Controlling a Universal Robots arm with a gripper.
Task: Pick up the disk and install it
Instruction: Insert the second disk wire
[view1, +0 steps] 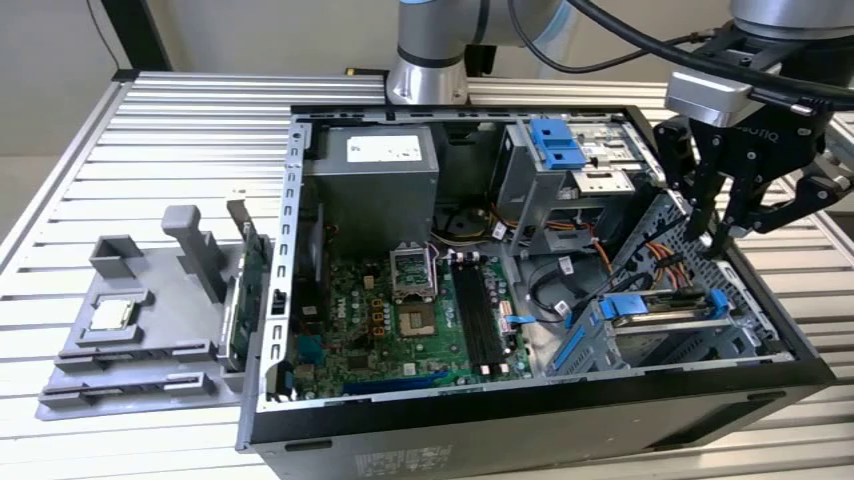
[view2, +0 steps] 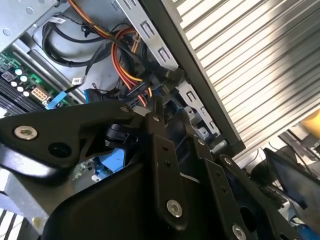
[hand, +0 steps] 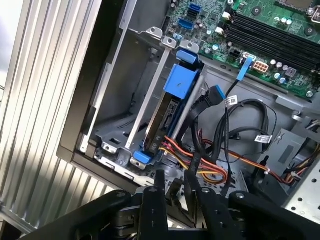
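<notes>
The disk (view1: 657, 305) sits on edge in the drive cage at the front corner of the open computer case (view1: 534, 420), on the exterior view's right. Its blue rail frame shows around a dark metal side (hand: 167, 112) in the first wrist view. My gripper (view1: 727, 238) hangs just above the cage and the disk, touching neither. The black fingertips (hand: 159, 186) stand a narrow gap apart with nothing between them. In the second wrist view the gripper's black links (view2: 165, 170) cover most of the cage.
Orange, yellow and black cables (hand: 215, 167) run beside the disk. The motherboard (view1: 400, 310), a grey power-supply box (view1: 374, 165) and an upper blue-latched bay (view1: 561, 145) are in the case. A grey fixture (view1: 147, 330) with a chip stands on the exterior view's left.
</notes>
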